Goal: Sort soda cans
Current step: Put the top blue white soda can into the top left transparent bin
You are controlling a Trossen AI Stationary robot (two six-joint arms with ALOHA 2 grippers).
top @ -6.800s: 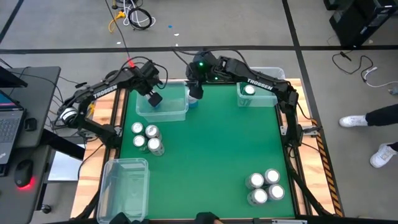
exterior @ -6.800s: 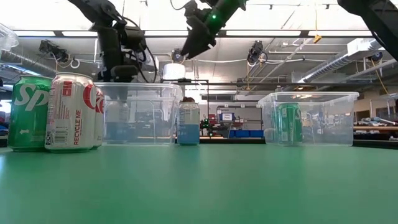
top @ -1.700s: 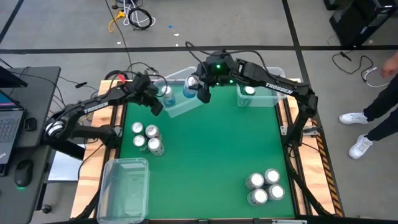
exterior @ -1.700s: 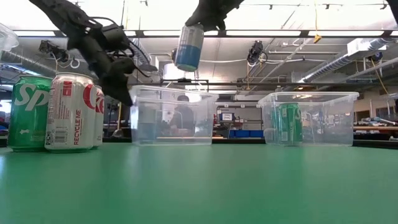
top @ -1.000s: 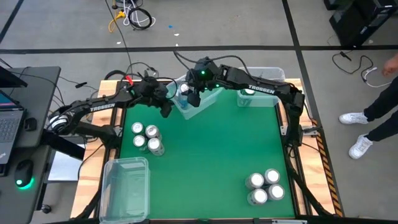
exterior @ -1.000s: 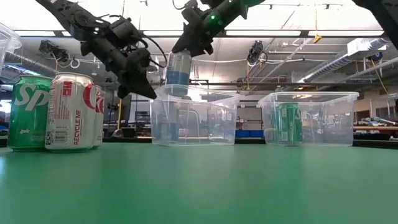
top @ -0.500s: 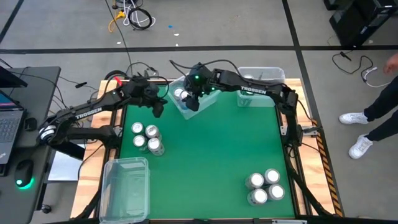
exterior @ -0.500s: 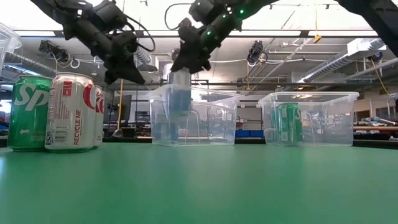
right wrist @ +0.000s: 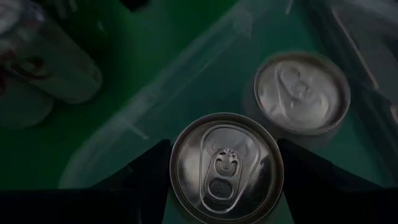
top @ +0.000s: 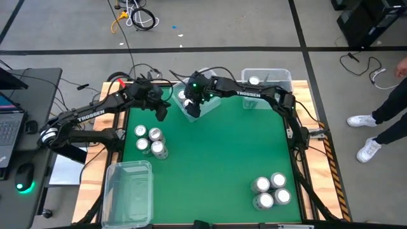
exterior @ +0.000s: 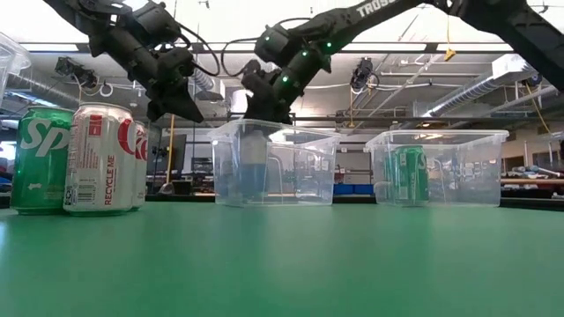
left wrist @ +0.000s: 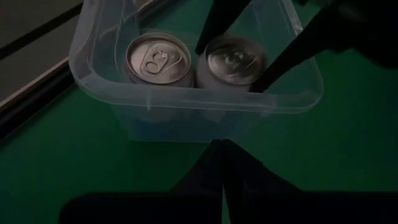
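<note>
A clear bin (top: 205, 105) stands at the far middle of the green table. Inside it are two soda cans with silver tops: one (left wrist: 157, 59) stands free on the bin's floor. My right gripper (top: 192, 104) reaches down into the bin and is shut on the other can (right wrist: 227, 168), which shows through the wall in the low view (exterior: 253, 163). My left gripper (top: 161, 111) hovers shut just left of the bin, above the table, touching nothing. A green can (exterior: 410, 174) stands in a second clear bin (top: 275, 77) at the far right. My right gripper pinches the can between its two fingers (right wrist: 146, 171), one on each side of the upper wall just under the rim (right wrist: 176, 163). It comes from above, pointing down into the bin. The can stands upright, low in the bin; whether its base rests on the floor I cannot tell.
Several cans (top: 150, 140) stand at the table's left, among them a green one (exterior: 37, 160) and a white-and-red one (exterior: 104, 158). Several more (top: 271, 191) stand near the right front corner. An empty clear bin (top: 127, 191) lies at the near left.
My right gripper has gone down and a little toward the table's left, lowering the upright can from above the rim into the bin beside the other can. My left gripper has shut and moved slightly up and toward the table's middle.
</note>
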